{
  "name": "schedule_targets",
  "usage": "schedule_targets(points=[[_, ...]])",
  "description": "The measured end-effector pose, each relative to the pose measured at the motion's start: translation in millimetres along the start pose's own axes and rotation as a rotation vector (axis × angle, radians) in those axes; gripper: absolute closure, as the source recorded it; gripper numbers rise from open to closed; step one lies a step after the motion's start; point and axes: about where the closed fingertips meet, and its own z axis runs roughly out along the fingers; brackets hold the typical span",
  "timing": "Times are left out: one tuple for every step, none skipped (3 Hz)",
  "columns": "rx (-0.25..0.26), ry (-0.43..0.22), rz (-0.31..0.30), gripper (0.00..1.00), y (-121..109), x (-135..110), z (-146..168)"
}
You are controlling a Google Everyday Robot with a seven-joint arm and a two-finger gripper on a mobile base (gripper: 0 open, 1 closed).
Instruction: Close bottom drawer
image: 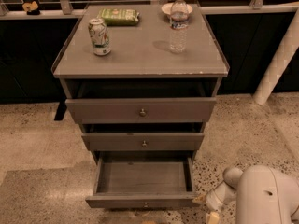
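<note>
Open bottom drawer (142, 178), gripper (206, 208) beside its front right corner

No text is reading legibly: the can (99, 36), green packet (119, 16) and bottle (178, 23) on the desk (140, 57) are showing unreadable labels. The jaws are hovering at five o'clock, near the bottom drawer (142, 202).

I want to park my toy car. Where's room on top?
Bare grey cabinet top lies between the white-green can and clear plastic bottle; the back edge is crowded. The pincer sits beside the open grey-brown wooden bottom drawer.
</note>
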Motion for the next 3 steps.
schedule_targets(points=[[-0.014,-0.031,-0.018,0.00,-14.0,-0.9,-6.3],[-0.013,-0.031,-0.098,0.00,-44.8,-31.5,-22.9],[0.047,-0.066,-0.155,0.00,-88.3,-67.3,-36.7]])
